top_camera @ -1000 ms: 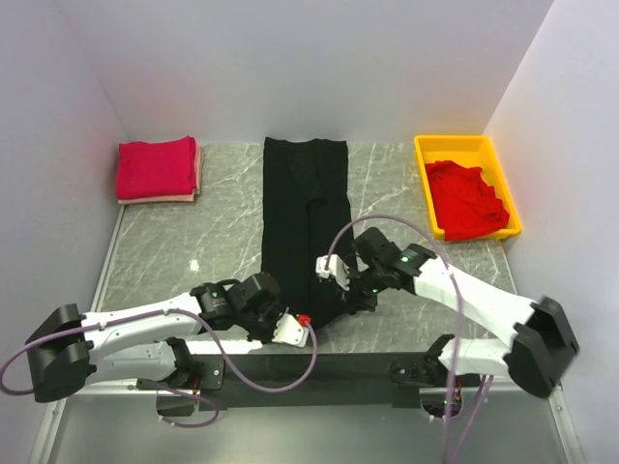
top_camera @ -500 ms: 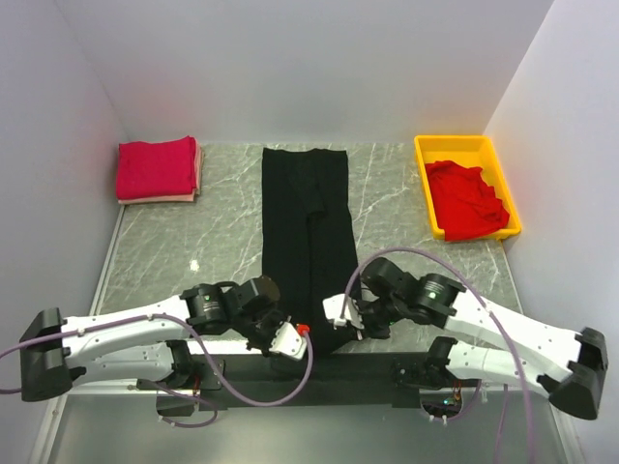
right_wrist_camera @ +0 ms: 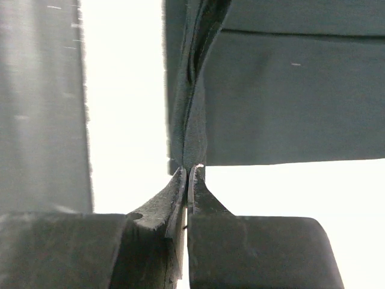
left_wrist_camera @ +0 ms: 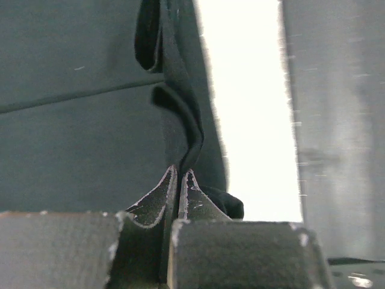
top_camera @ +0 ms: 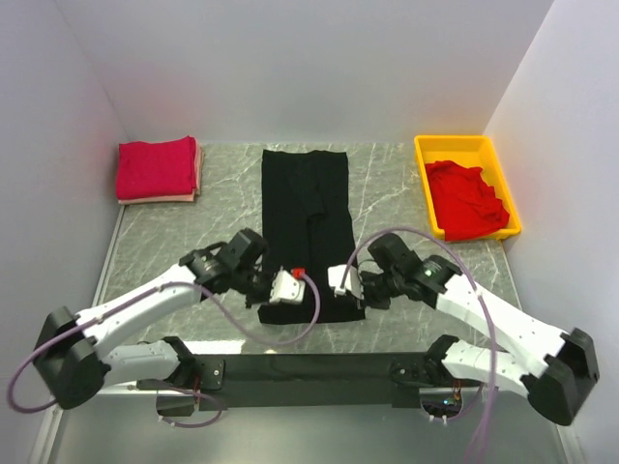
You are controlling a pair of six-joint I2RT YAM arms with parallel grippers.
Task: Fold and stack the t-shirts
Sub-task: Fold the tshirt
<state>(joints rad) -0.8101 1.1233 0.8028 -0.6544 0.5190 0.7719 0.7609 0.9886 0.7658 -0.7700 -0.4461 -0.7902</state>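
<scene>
1. The black t-shirt (top_camera: 308,213) is lying as a long narrow strip down the middle of the marble table (top_camera: 184,242); its near end is bunching up at the two grippers.
2. The left gripper (top_camera: 288,287) is pinching the black t-shirt's near left corner. Its jaws are closed tight on a fold of cloth.
3. The right gripper (top_camera: 342,281) is clamping the near right corner likewise; cloth is running taut from its tips.
4. The folded red t-shirts (top_camera: 155,167) are sitting well left of the black t-shirt's far end; a crumpled red t-shirt (top_camera: 466,198) is resting in the yellow tray (top_camera: 423,159) – well to the right.
</scene>
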